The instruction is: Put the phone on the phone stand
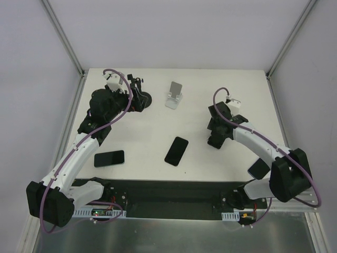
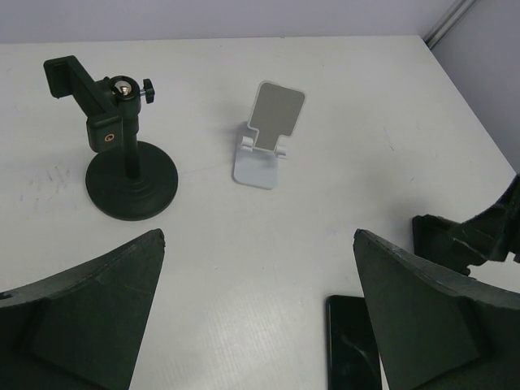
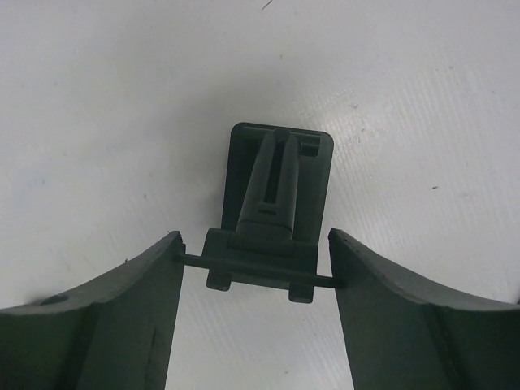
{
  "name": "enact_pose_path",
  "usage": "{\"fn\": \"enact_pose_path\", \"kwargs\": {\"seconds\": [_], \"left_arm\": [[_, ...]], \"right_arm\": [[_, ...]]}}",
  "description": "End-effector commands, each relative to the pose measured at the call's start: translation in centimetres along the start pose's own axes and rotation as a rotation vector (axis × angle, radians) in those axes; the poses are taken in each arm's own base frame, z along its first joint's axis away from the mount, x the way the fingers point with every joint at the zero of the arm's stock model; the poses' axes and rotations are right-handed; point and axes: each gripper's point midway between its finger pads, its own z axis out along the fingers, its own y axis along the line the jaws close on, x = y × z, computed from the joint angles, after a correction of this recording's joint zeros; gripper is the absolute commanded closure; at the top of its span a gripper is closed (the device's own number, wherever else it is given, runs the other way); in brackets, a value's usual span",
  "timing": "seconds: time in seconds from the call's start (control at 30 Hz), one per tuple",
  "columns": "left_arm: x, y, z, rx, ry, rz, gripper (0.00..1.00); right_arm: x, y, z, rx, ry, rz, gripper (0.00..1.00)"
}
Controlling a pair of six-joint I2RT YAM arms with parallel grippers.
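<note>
Lying flat mid-table, the phone (image 1: 176, 151) sits face up, touching neither arm. A second phone (image 1: 109, 158) lies near the left arm's forearm. The white phone stand (image 1: 175, 95) is upright toward the far edge of the table (image 1: 237, 84), with a black clamp stand (image 2: 122, 146) beside it. Left gripper (image 2: 258, 236): fingers wide apart, nothing between them. Right gripper (image 3: 256, 244): fingers pinched across the crossbar of a dark stand (image 3: 276, 187).
</note>
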Motion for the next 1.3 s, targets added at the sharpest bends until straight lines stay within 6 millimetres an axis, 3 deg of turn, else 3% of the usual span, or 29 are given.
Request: {"fn": "enact_pose_path", "kwargs": {"seconds": [0.0, 0.07, 0.1, 0.17, 0.2, 0.3, 0.5, 0.6, 0.73, 1.1, 1.27], "left_arm": [[-1.7, -0.8, -0.4, 0.023, -0.068, 0.014, 0.01], [-1.7, -1.0, -0.3, 0.034, -0.062, 0.011, 0.01], [-1.7, -1.1, -0.3, 0.04, -0.06, 0.005, 0.01], [-1.7, -1.3, -0.1, 0.051, -0.056, 0.0, 0.01], [-1.6, -1.5, 0.0, 0.059, -0.052, -0.006, 0.01], [-1.5, -1.6, 0.2, 0.07, -0.048, -0.02, 0.01], [-1.5, -2.3, 0.4, 0.103, -0.044, -0.036, 0.01], [-1.5, -2.3, 0.4, 0.108, -0.044, -0.038, 0.01], [-1.3, -2.2, 0.6, 0.103, -0.039, -0.043, 0.01], [-1.2, -2.2, 0.7, 0.104, -0.037, -0.04, 0.01], [-1.3, -2.2, 0.6, 0.106, -0.043, -0.04, 0.01]], "right_arm": [[-0.6, 1.7, -3.4, -0.289, -0.053, -0.257, 0.99], [1.2, 1.4, -4.2, -0.359, -0.02, -0.364, 0.99], [2.0, 2.1, -5.8, -0.438, -0.017, -0.395, 0.99], [4.1, 2.0, -7.0, -0.501, 0.006, -0.458, 0.99], [4.9, 2.4, -8.5, -0.556, -0.007, -0.467, 0.99], [7.9, 3.3, -10.5, -0.685, 0.036, -0.42, 0.99], [9.2, 3.6, -11.9, -0.691, -0.008, -0.351, 0.99], [9.4, 2.2, -11.7, -0.597, -0.016, -0.289, 0.99], [11.1, 0.0, -10.4, -0.479, 0.012, -0.23, 0.99], [12.4, -1.6, -9.7, -0.429, 0.011, -0.306, 0.99], [12.0, -2.4, -9.6, -0.396, -0.013, -0.338, 0.99]]}}
